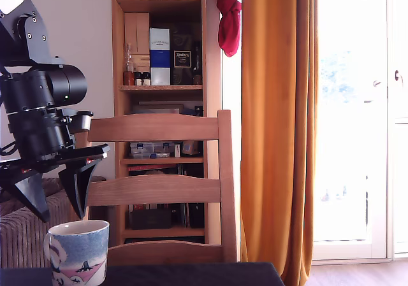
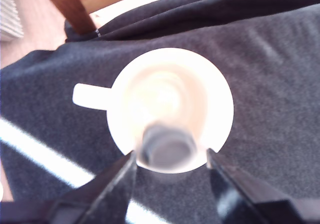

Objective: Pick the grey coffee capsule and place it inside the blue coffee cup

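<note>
The grey coffee capsule (image 2: 167, 151) looked small and light, prob. thin foil or plastic, so easy to dent and a bit slick; best held by its round sides w/ light pressure, which seemed to be how it was taken. In the wrist view it sat blurred below the open tips of the two dark fingers (image 2: 112, 186), already let go. There was a slim gap either side in that view, so it was no longer pinched, just let go; fingers stood apart by roughly the capsule's width.

The blue coffee cup (image 1: 78, 253) stood on the dark-clothed bench (image 1: 191, 274) at the near left in the exterior view, mottled blue w/ a pink-white scene low down. The gripper (image 1: 60, 193) hung just above it, tips pointing down, not touching the rim. From the wrist view the cup's white inside (image 2: 170, 104) lay straight below, handle (image 2: 90, 97) sticking out to one side, and the capsule overlapped the rim's edge rather than the centre. My guess: no shift toward the middle was wanted any more, as it was already let go. The cup itself looked heavy ceramic, stable.

A wooden chair (image 1: 159, 190) stood behind the bench.
</note>
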Tool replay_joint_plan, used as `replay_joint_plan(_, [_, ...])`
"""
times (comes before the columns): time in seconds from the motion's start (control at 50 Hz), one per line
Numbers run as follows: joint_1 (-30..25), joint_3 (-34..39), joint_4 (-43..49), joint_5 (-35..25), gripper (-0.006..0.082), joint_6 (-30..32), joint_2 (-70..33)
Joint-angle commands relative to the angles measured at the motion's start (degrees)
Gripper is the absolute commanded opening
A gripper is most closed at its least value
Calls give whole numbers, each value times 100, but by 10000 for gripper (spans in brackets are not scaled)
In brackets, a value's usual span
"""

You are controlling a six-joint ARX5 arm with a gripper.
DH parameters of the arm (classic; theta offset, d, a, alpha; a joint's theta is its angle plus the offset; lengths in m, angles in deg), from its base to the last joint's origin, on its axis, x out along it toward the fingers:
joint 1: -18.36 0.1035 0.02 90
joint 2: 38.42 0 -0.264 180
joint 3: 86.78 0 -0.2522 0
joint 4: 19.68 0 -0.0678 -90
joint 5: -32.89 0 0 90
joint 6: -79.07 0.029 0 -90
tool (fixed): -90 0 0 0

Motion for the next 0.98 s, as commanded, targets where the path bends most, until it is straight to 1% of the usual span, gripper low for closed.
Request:
replay_joint_plan(0.0, [2, -57, 44, 4, 453, 48, 116])
replay_joint_plan(0.02, [2, -59, 57, 4, 403, 59, 136])
replay_joint_plan(0.12, [2, -70, 61, 90, 22, 192, 299])
replay_joint_plan(0.14, [2, -70, 59, 131, -36, 219, 352])
replay_joint_plan(0.18, [2, -70, 55, 247, -6, 269, 459])
replay_joint_plan(0.28, [2, -70, 48, 562, -14, 404, 824])
replay_joint_plan(0.42, [13, -68, 46, 579, -14, 470, 1467])
replay_joint_plan(0.58, [179, -66, 37, 584, -14, 544, 2159])
replay_joint_plan(0.66, [341, -66, 26, 610, -14, 640, 2448])
replay_joint_plan(0.82, [787, -44, 138, 621, -14, 643, 2892])
replay_joint_plan(0.96, [1088, 271, 37, 612, -14, 750, 3300])
